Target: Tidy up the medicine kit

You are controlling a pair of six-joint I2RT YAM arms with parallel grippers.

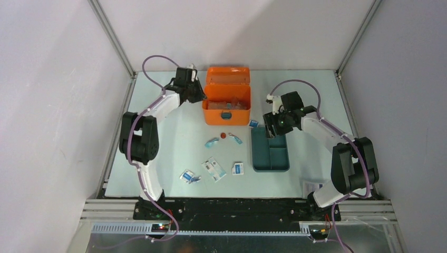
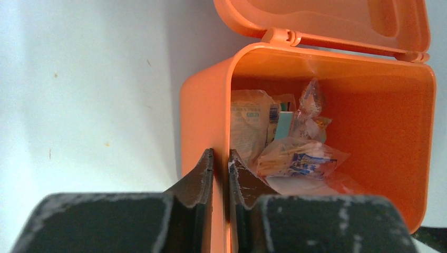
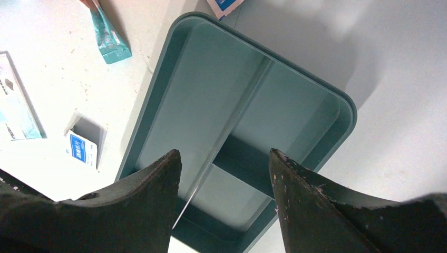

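Nearest the arm bases, well in front of the medicine kit [image 1: 226,105], loose packets [image 1: 213,169] lie scattered on the table [image 1: 168,137]; a couple more and a small red item [image 1: 223,135] sit closer to the kit's front wall, and one small blue packet [image 1: 253,124] lies just off its front right corner. The teal tray [image 1: 270,153] lies in front and to the right of the kit, with nothing visible in its compartments. The right gripper [image 3: 225,153] hovers over the tray's far end, jaws wide apart, holding nothing. The left gripper [image 2: 220,152] is at the kit's left side, jaws pinched nearly together on the left wall, one finger outside and one inside. The kit sits mid-table toward the far edge, opening up. Its long axis runs left-right across the table, with the teal latch [image 1: 226,115] facing the arms and the hinge on the far side. The lid [image 1: 227,75] is open and stands up behind. Bagged supplies [image 2: 295,155] are already inside. My read is that it's early to midway: some stock is in, but the loose packets are still out, the tray isn't loaded or seated, and the lid isn't closed.
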